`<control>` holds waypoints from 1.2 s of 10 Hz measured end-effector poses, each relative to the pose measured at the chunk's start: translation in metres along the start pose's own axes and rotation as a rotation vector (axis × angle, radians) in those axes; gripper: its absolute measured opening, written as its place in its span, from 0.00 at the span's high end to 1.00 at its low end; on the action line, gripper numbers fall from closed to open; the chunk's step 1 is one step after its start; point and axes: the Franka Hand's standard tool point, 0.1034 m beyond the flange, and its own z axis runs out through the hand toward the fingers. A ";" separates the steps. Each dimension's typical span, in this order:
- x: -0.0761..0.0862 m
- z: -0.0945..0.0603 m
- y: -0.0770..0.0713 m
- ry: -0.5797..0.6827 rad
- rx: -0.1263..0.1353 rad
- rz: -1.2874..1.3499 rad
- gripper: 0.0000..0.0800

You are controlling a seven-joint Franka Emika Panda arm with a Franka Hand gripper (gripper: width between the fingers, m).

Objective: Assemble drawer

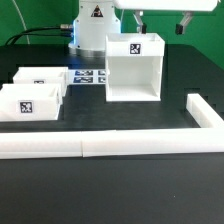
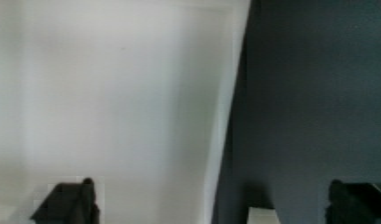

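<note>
The white box casing [image 1: 133, 68] stands upright in the middle of the table, its open side towards the camera and a square tag on its top. Two smaller white trays with tags [image 1: 27, 101] [image 1: 42, 78] lie at the exterior view's left. My gripper [image 1: 163, 22] hangs above and behind the casing, open and empty. In the wrist view a wide blurred white surface of the casing [image 2: 107, 100] fills one half and the dark table the other. The gripper [image 2: 213, 205] straddles the casing's edge, with its dark fingertips [image 2: 71, 203] far apart and nothing between them.
The marker board [image 1: 88, 76] lies flat between the trays and the casing. Long low white border bars run along the front [image 1: 100, 146] and the exterior view's right [image 1: 205, 115]. The robot's base [image 1: 92, 30] stands at the back. A small white piece [image 2: 261, 215] shows near the fingertips.
</note>
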 end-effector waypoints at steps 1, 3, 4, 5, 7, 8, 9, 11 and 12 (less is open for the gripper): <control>-0.006 0.006 -0.004 0.009 0.005 -0.003 0.19; -0.018 0.017 -0.010 0.017 0.010 -0.008 0.19; -0.023 0.021 -0.010 0.015 0.012 -0.009 0.19; -0.026 0.023 -0.009 0.013 0.012 -0.013 0.19; -0.030 0.026 -0.006 0.009 0.013 -0.014 0.19; -0.031 0.027 -0.005 0.007 0.013 -0.022 0.19; -0.032 0.028 -0.004 0.005 0.013 -0.022 0.35; -0.032 0.029 -0.004 0.007 0.014 -0.022 0.53; -0.032 0.029 -0.004 0.006 0.014 -0.022 0.70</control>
